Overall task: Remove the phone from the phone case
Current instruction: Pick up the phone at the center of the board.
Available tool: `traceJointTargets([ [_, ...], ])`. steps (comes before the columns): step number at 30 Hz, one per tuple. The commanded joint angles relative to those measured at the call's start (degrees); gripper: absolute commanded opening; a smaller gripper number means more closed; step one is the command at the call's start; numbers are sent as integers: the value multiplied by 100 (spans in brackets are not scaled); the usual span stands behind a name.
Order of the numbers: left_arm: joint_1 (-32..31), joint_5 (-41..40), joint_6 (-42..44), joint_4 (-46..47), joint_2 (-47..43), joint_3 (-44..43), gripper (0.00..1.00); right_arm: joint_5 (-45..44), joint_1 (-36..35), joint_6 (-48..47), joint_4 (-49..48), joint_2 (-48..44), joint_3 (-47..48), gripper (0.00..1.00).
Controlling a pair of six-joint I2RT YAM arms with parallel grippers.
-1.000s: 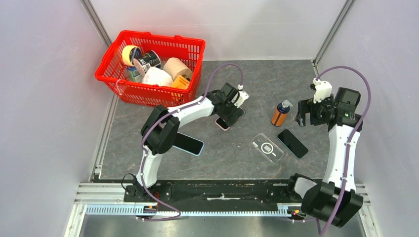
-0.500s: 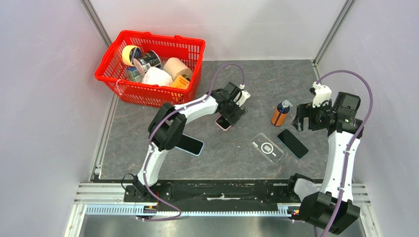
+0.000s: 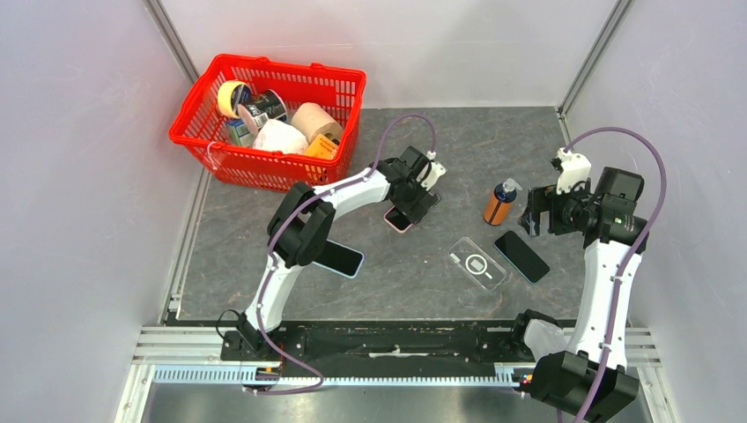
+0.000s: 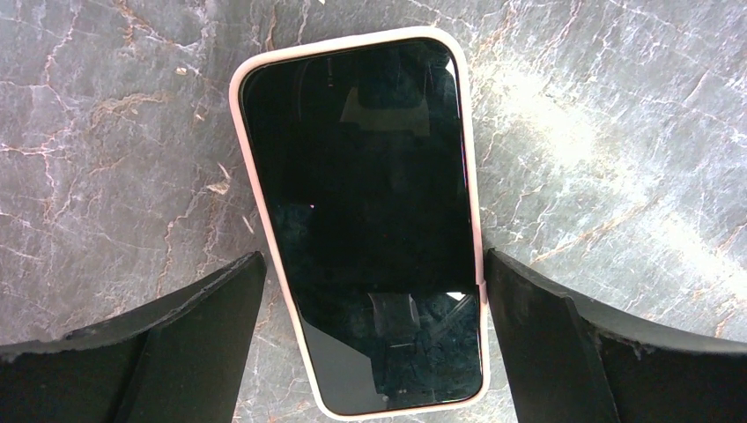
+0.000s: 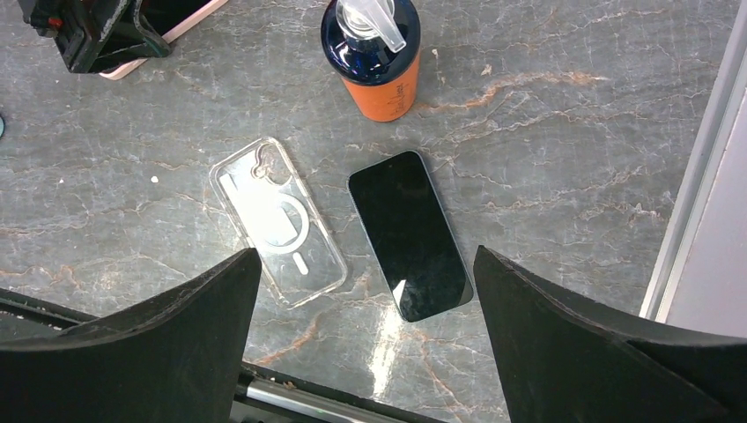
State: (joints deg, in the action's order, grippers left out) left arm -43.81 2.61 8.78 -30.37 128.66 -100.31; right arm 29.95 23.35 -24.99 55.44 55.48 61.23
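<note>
A phone in a pink case (image 4: 366,220) lies screen up on the grey marbled table (image 3: 414,282); it also shows in the top view (image 3: 397,219). My left gripper (image 4: 374,264) is open and low over it, one finger on each long side. The right finger (image 4: 564,335) sits at the case edge and the left finger (image 4: 176,335) stands a little apart. My right gripper (image 5: 367,256) is open, empty and held high above a bare black phone (image 5: 410,233) and an empty clear case (image 5: 275,220).
An orange bottle with a blue top (image 3: 499,203) stands between the two grippers. Another phone in a blue case (image 3: 338,257) lies partly under the left arm's elbow. A red basket (image 3: 211,150) full of goods stands at the back left.
The right gripper has drifted slightly left and toward the near side, staying open. The left arm's elbow shifted a little right; its gripper stays over the pink-cased phone.
</note>
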Motion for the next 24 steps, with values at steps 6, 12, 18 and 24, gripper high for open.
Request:
traceJointTargets([
  [6, 39, 28, -129, -117, 297, -59, 100, 220, -22, 60, 68, -52, -176, 97],
  [12, 39, 217, -135, -206, 352, -35, 85, 247, -23, 71, 46, -62, -250, 97],
  [18, 39, 210, 26, -159, 222, 137, 33, 272, -24, 73, 85, -131, -212, 97],
  [24, 41, 83, 325, 58, -190, 570, 2, 494, -19, 29, 168, -258, -115, 97],
])
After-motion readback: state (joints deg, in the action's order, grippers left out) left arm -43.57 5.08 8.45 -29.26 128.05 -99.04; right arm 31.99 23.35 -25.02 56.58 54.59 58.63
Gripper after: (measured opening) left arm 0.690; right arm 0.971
